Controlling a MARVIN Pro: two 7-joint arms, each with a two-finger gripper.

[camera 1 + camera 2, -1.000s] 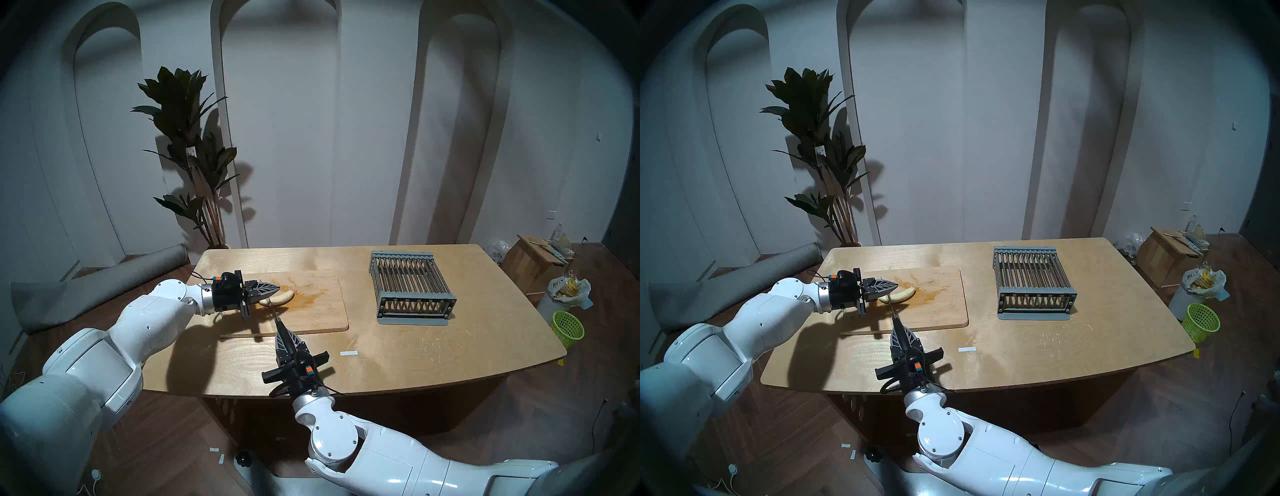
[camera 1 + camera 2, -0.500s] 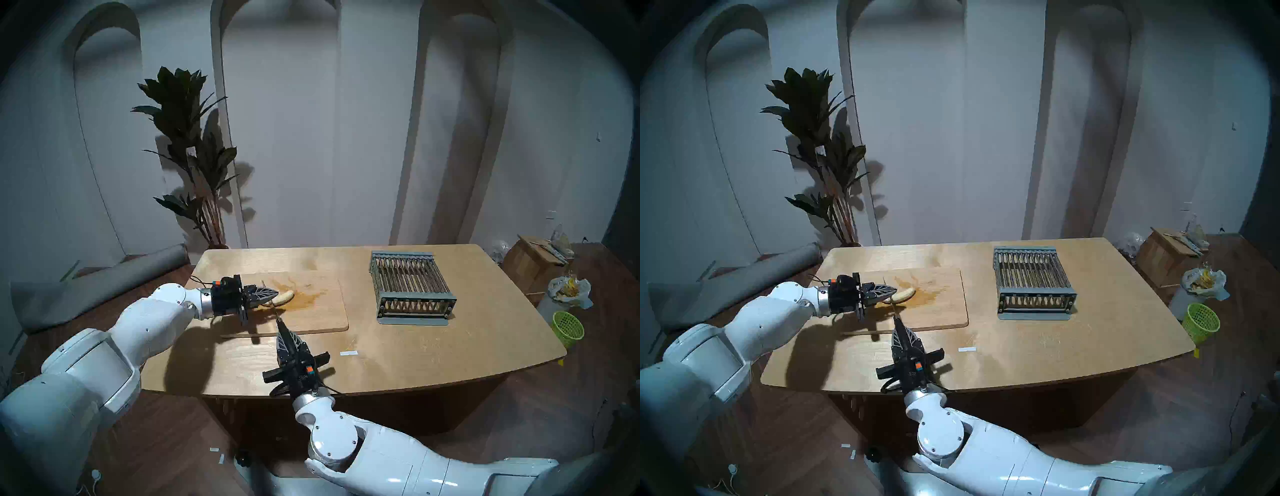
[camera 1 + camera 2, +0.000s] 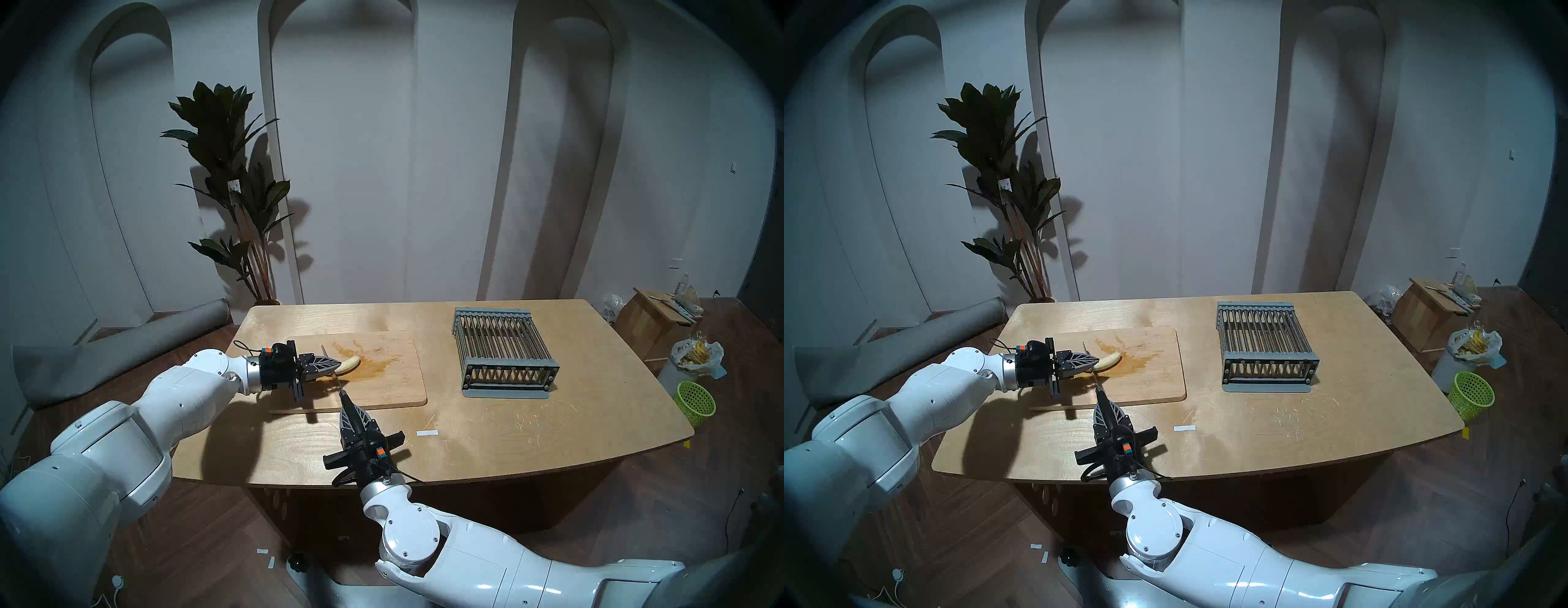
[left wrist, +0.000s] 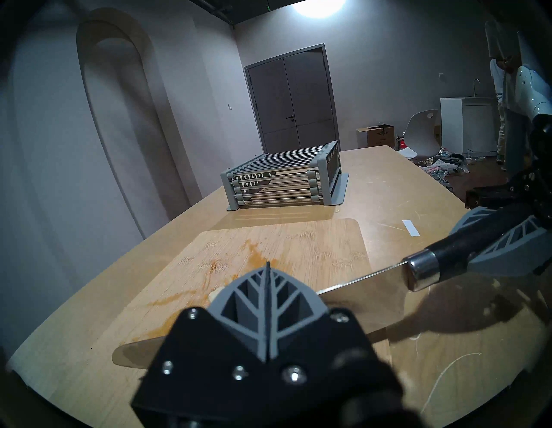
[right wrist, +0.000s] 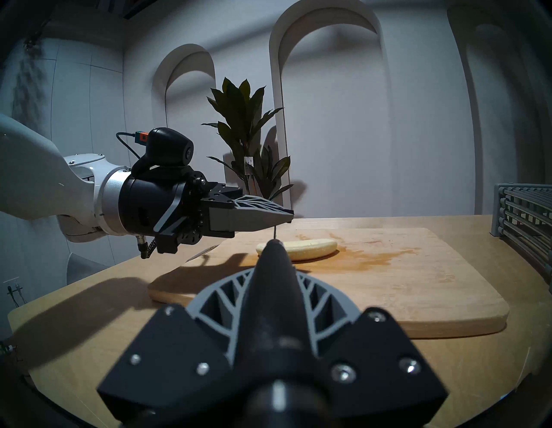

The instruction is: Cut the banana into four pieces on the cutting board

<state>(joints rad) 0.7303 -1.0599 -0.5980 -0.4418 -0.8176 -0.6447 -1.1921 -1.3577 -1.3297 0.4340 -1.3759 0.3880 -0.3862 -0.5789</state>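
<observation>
We see the banana (image 3: 348, 365) lying flat on the cutting board (image 3: 394, 388), on the orange-brown stain, toward the board's 9 o'clock end in the head view. Its long axis runs from about 8 o'clock to 2 o'clock there, the rounded free tip pointing toward 2 o'clock; the other end is hidden under our left gripper (image 3: 335, 363). From the right wrist the banana (image 5: 310, 248) lies crosswise, gently curved, and looks whole.

Our left gripper reaches in from 9 o'clock, level above the board, its fingers (image 4: 263, 302) pressed together with nothing between them, hanging over the banana's near end; we cannot tell whether they touch it.

Our right gripper (image 3: 350, 414) comes in from 6 o'clock with its fingers clamped on the black handle of a knife (image 4: 373, 284). The blade runs toward 12 o'clock across the banana's left part, passing under the left gripper; how deep it sits in the fruit we cannot tell.

The board rests on a pale wooden tabletop (image 3: 509, 429), scratched at its 4 o'clock part. A grey wire rack (image 3: 502, 352) stands at 2 o'clock, well apart from the board. A potted plant (image 3: 231, 187) stands against the white arched wall at 11 o'clock, and a green basket (image 3: 695, 401) sits on the dark wood floor at 3 o'clock.
</observation>
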